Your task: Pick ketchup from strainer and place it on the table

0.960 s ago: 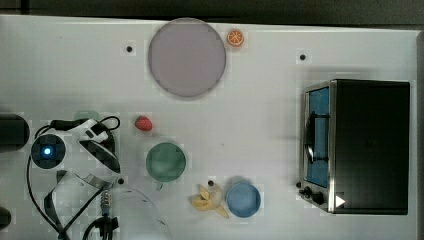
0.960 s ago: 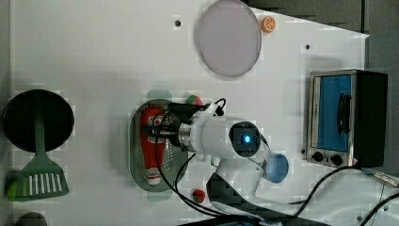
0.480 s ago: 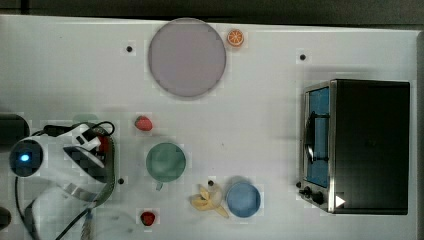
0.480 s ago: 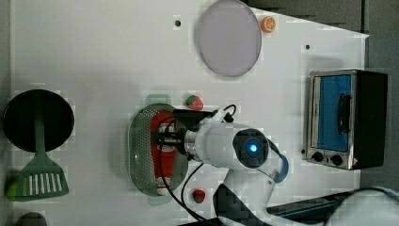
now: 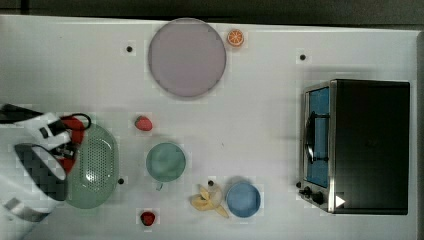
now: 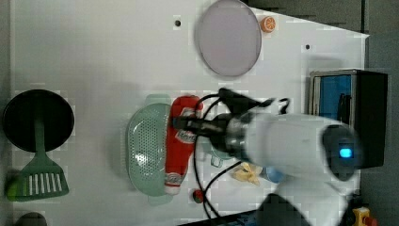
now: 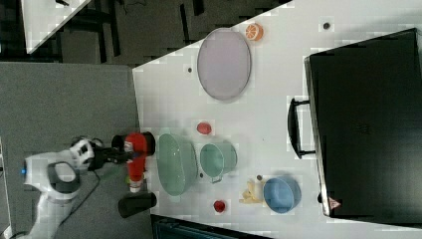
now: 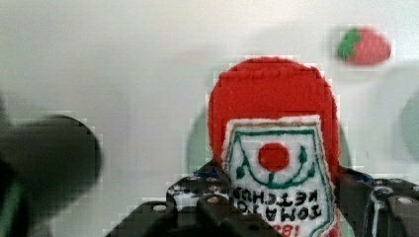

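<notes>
Ketchup gripped and lifted out of the strainer, not yet set down

The gripper [image 6: 181,124] had its fingers partly open and clamped across the ketchup [image 6: 181,141] near its broad red end. The bottle's long axis ran along the strainer [image 6: 146,150] beside it, white cap farthest from the fingers. In the right view it seemed to hang just past the edge of the table [image 7: 278,89], so it needed carrying back over bare tabletop

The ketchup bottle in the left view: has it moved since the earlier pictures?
Yes. The ketchup lay inside the strainer before; now, gripped by the end effector, it sits over the strainer's rim on the left view's right.
</notes>
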Available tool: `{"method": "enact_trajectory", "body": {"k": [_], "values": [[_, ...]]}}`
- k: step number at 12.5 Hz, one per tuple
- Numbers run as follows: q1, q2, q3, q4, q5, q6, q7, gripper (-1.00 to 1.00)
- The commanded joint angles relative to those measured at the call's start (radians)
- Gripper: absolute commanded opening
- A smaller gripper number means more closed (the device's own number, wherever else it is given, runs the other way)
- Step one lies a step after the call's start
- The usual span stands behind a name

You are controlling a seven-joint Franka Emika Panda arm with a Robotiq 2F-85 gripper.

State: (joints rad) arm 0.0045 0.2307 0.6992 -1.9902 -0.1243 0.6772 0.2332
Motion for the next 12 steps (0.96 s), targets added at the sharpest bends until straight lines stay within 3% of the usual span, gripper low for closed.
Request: {"method": "enact_trajectory", "body": {"k": [1,3,6,9,12], "values": [[-0.106,-0.041,-0.071,0.085,0.003,-0.165,-0.203,0.19],[-0.146,-0.040,-0.139,0.152,0.003,-0.277,-0.308,0.19],[-0.193,-0.039,-0.266,0.176,0.003,-0.290,-0.468,0.19],[-0.217,-0.039,-0.391,0.176,0.003,-0.277,-0.645,0.19],[-0.226,-0.039,-0.494,0.158,0.003,-0.277,-0.683,0.19]]}}
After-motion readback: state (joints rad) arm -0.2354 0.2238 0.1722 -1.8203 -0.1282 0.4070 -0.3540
